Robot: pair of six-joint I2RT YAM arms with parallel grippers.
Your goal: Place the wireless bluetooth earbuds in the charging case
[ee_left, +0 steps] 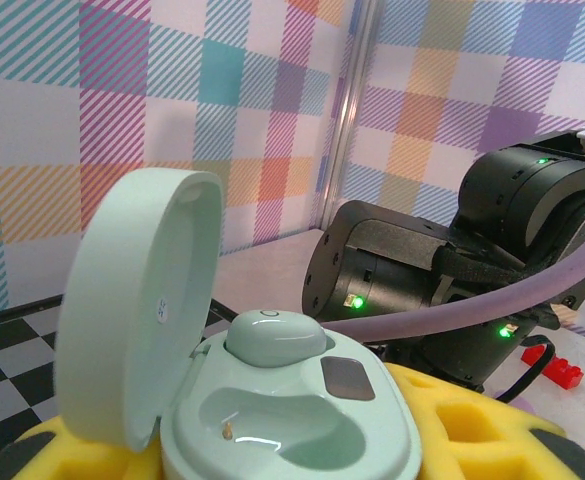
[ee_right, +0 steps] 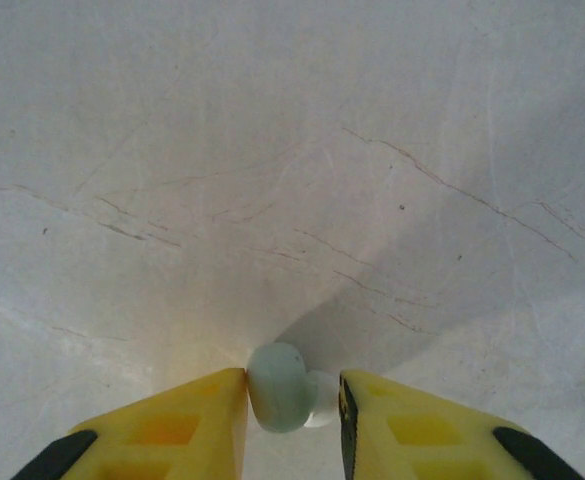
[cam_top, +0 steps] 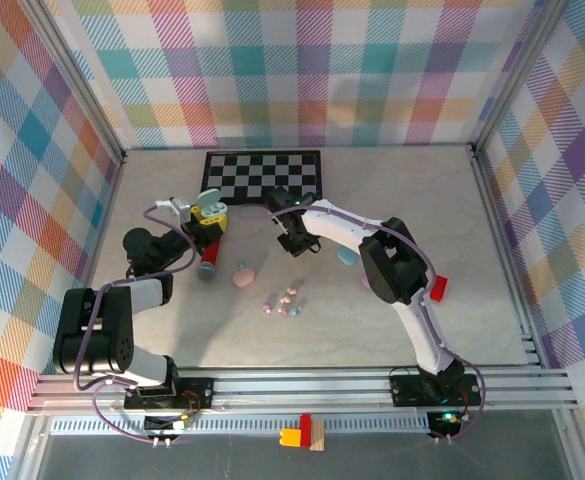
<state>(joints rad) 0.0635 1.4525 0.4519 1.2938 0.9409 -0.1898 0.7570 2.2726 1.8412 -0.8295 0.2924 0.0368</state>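
Case (ee_left: 292, 430), mint, with its lid (ee_left: 137, 300) swung up and open, is clamped between the yellow fingers (ee_left: 462, 425) of the left gripper (cam_top: 208, 220), which are closed on its sides. It is held above the table (cam_top: 402, 190), just in front of the checkerboard (cam_top: 264, 176). A seated earbud (ee_left: 275, 340), also mint, is seen in the far socket of the case. The near socket (ee_left: 262, 420) is empty, with a small metal contact at its bottom.

The right gripper (ee_right: 292, 388) is lowered to the table, to the right of the case, with its fingers (ee_right: 172, 430) pointed down. A loose earbud (ee_right: 275, 388), mint with a whitish tip, lies on the table between them. It is touched by the pad on the left of the wrist view. The other pad is just beside the whitish tip, and whether the piece is actually pinched cannot be told.

Nearer the arm bases, pastel earbuds (cam_top: 286, 300), pink and lilac, are scattered in a small cluster, apart from both grippers. A pink case (cam_top: 243, 276) lies just left of the cluster and a blue case (cam_top: 347, 257) to its right. A red block (cam_top: 438, 289) is seen beside the right arm.
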